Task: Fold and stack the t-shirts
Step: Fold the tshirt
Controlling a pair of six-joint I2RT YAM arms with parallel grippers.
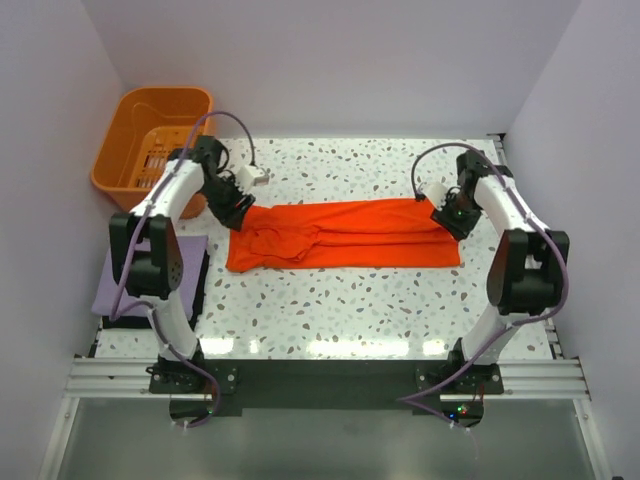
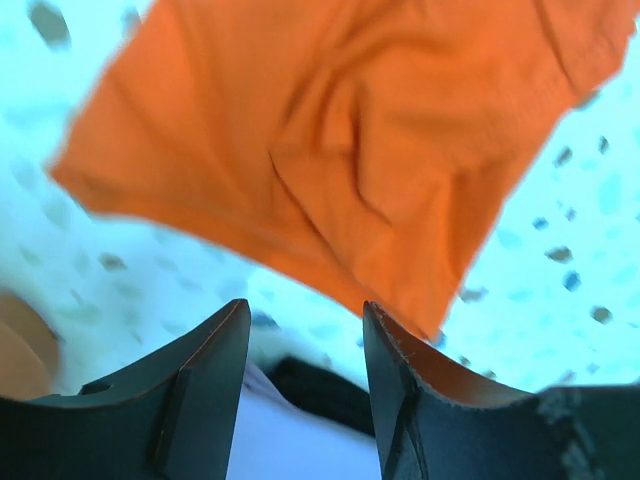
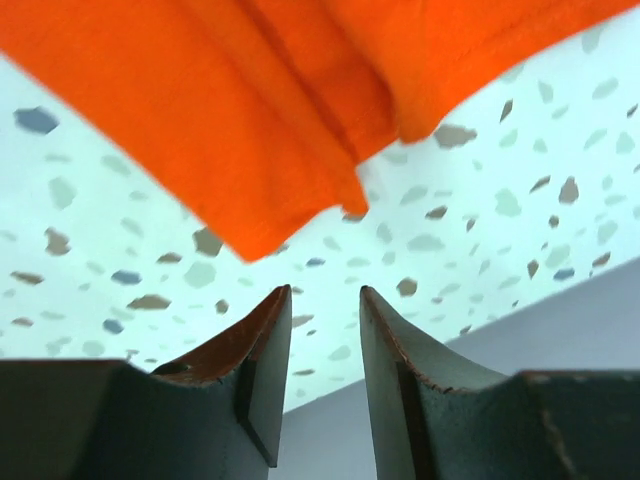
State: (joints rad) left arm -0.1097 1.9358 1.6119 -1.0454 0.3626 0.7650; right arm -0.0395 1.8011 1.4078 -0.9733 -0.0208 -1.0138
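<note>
Currently, item one: the orange-red shirt point(image 1: 345, 235), flat on the speckled table point(image 1: 350, 320) as a long band, folded lengthwise by the look of it. Its long axis runs left to right, from one arm to the other.

Item two: your left gripper point(image 1: 232, 207), at the band's left end by the far corner. Its fingers are apart with nothing between them, and the cloth lies just ahead of the tips.

Item three: your right gripper point(image 1: 452, 215), at the right end (the squarer one), likewise parted and empty, with the cloth edge just ahead.

Each arm is nearest its own end, so I judge a crosswise fold means carrying one end over the other.

Item four: the lavender shirt point(image 1: 125, 290), flat at the near left edge beside the left arm, well apart from the band.

Item five: the orange basket point(image 1: 150, 135), far left corner.
</note>
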